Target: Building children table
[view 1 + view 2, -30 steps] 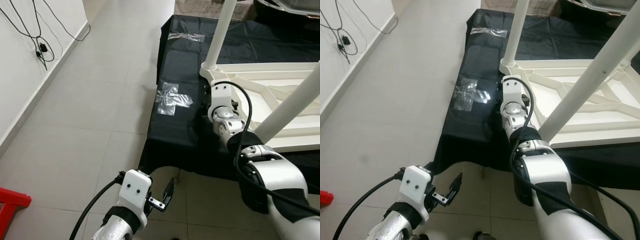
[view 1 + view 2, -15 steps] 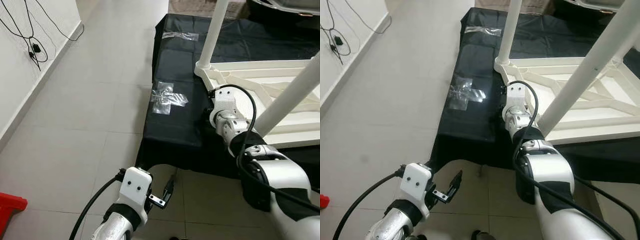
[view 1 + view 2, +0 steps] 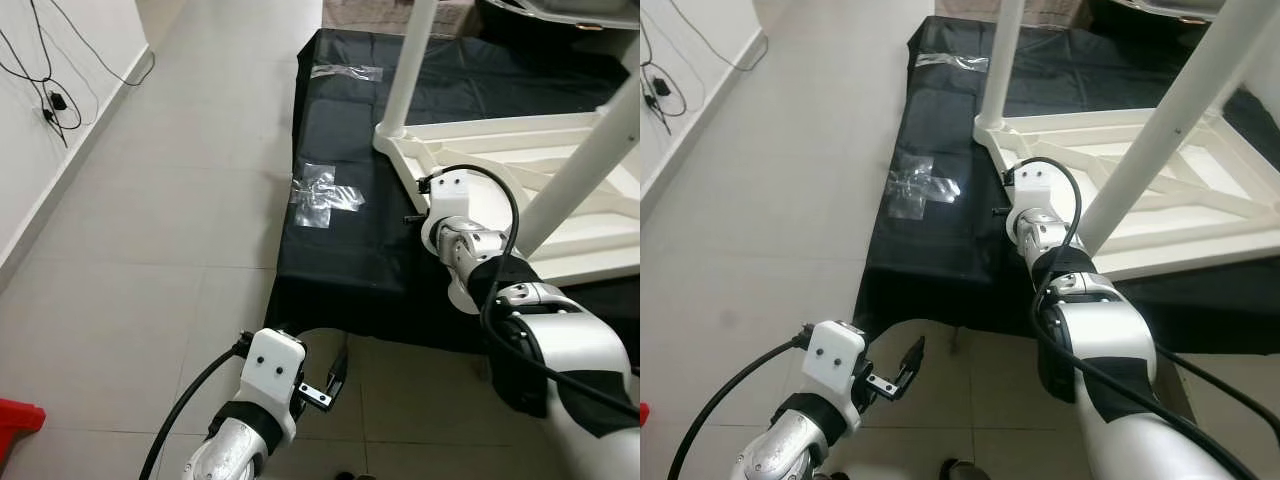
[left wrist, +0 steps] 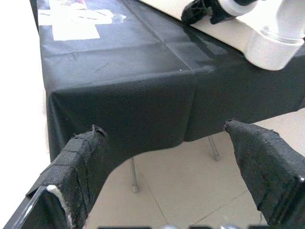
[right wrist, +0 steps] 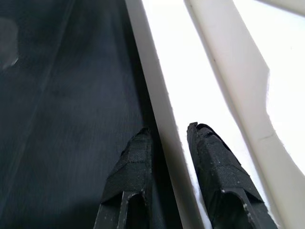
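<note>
Straddling the near rim of the upturned white plastic children's table [image 3: 520, 160] on the black cloth-covered bench [image 3: 340, 200], the right gripper [image 5: 167, 136] grips its edge; the left gripper [image 4: 167, 143], fingers spread and empty, hangs just off the near edge of the bench.

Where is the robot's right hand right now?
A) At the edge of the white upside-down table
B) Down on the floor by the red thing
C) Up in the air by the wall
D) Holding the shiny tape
A: the right hand has its two black fingers on either side of the rim of the white table, which lies legs-up on the black cloth.
</note>
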### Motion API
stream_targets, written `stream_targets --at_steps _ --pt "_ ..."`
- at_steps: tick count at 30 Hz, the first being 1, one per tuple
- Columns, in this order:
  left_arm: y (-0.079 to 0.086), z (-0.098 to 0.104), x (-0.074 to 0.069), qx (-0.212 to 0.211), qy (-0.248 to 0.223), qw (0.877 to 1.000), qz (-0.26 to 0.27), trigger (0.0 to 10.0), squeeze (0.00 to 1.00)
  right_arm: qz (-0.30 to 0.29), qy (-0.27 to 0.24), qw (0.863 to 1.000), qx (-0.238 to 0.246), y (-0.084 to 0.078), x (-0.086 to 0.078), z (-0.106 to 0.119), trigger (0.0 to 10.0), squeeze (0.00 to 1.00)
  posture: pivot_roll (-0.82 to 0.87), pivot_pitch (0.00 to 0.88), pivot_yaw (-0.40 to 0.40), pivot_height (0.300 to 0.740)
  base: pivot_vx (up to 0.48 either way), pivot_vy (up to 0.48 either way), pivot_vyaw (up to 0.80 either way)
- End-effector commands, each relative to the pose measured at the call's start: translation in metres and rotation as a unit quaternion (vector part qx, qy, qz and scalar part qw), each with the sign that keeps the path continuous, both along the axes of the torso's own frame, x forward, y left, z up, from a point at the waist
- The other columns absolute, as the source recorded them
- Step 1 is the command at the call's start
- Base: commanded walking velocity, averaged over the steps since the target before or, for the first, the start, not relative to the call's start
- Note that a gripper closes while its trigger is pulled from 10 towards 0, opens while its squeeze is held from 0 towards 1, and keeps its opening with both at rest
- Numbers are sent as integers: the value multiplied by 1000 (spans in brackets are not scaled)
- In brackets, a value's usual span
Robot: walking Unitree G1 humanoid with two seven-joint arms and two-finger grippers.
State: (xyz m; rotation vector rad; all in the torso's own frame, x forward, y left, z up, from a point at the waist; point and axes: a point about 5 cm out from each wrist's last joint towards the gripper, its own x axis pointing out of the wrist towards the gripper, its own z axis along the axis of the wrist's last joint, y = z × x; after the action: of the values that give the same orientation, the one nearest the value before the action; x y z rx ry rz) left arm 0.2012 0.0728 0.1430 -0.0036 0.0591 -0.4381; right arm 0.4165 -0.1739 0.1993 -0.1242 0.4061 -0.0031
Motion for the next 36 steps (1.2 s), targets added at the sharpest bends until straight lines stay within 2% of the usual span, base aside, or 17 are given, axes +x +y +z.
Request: stream_targets --at_steps 1,3,4,7,11,13,15,18,19,20,21,22,23,26,27,29,36 --pt "0 -7 0 -2 18 1000 2 10000 0 110 49 993 -4 18 -6 -18 0 0 54 219 -95 740 0 0 0" --pt "0 -7 0 -2 18 1000 2 10000 0 110 49 993 -4 18 -6 -18 0 0 54 219 -95 740 0 0 0" --pt "0 -8 1 -1 18 1000 2 10000 0 153 61 986 -10 19 -7 -19 0 0 55 217 -93 740 0 0 0" --pt "1 -8 2 1 18 1000 3 10000 0 208 74 975 -32 18 -10 -23 0 0 56 214 -94 740 0 0 0" --pt "1 -9 2 1 18 1000 3 10000 0 228 83 969 -38 16 -12 -24 0 0 57 214 -91 740 0 0 0" --pt "2 -9 2 2 18 1000 4 10000 0 282 98 952 -62 10 -15 -26 0 0 56 212 -93 740 0 0 0" --pt "2 -9 2 2 18 1000 4 10000 0 282 98 952 -62 10 -15 -26 0 0 56 212 -93 740 0 0 0" --pt "2 -9 3 2 18 1000 5 10000 0 310 113 940 -87 2 -18 -27 0 0 55 212 -93 740 0 0 0" --pt "2 -9 3 2 18 1000 6 10000 0 338 124 927 -99 -2 -21 -28 0 0 60 211 -94 740 0 0 0" --pt "2 -9 3 2 18 1000 6 10000 0 338 124 927 -99 -2 -21 -28 0 0 60 211 -94 740 0 0 0" --pt "2 -9 3 2 18 1000 6 10000 0 361 133 917 -107 -4 -23 -29 0 0 60 211 -94 740 0 0 0" --pt "2 -10 4 3 17 1000 7 10000 0 394 149 898 -123 -9 -27 -31 0 0 60 209 -96 740 0 0 0" --pt "2 -10 4 3 17 1000 7 10000 0 394 149 898 -123 -9 -27 -31 0 0 60 209 -96 740 0 0 0" --pt "2 -9 4 3 16 1000 7 10000 0 455 187 857 -154 -21 -37 -35 0 0 57 207 -96 740 0 0 0" --pt "2 -9 4 3 16 1000 7 10000 0 463 196 850 -159 -24 -38 -36 0 0 57 207 -96 740 0 0 0" --pt "2 -9 5 3 16 1000 7 10000 0 467 208 844 -163 -30 -41 -37 0 0 57 206 -97 740 0 0 0" --pt "2 -9 5 3 16 1000 7 10000 0 470 215 841 -160 -35 -43 -38 0 0 57 203 -96 740 0 0 0"
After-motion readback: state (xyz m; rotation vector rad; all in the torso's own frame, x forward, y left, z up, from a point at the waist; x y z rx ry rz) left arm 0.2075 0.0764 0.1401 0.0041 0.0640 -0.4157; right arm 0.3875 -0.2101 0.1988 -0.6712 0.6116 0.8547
